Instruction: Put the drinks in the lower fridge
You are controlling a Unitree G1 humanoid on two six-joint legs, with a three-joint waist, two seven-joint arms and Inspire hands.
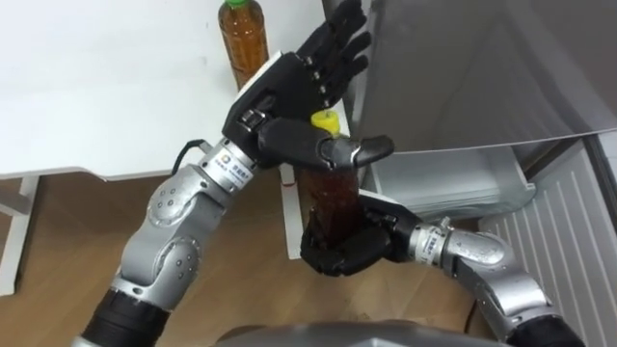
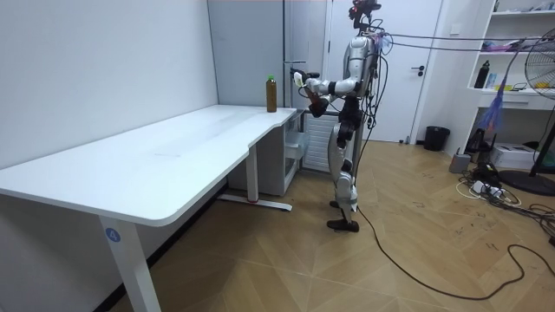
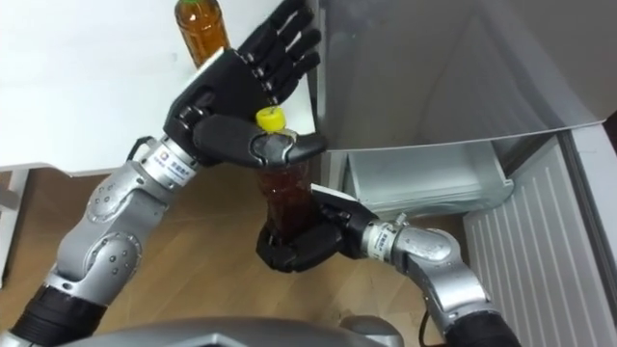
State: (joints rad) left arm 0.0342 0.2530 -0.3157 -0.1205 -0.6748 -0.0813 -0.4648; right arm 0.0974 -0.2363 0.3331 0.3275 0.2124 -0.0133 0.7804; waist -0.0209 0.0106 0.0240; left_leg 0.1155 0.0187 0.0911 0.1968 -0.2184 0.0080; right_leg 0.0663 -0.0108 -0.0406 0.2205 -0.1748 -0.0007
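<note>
Clear plastic btl of brown tea (image 1: 333,200), yellow cap, upright, clasped low by curled black right hand (image 1: 345,247) beside open grey fridge (image 1: 482,77). Left hand (image 1: 289,92) flat-fingered, thumb across btl neck.

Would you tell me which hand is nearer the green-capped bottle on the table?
Left. The left hand hangs open beside the green-capped bottle; the right hand is lower, gripping the yellow-capped bottle.

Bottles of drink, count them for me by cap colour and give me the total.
1 green-capped bottle, standing on the table.
1 yellow-capped bottle, held in the right hand.
Total: 2 bottles.
</note>
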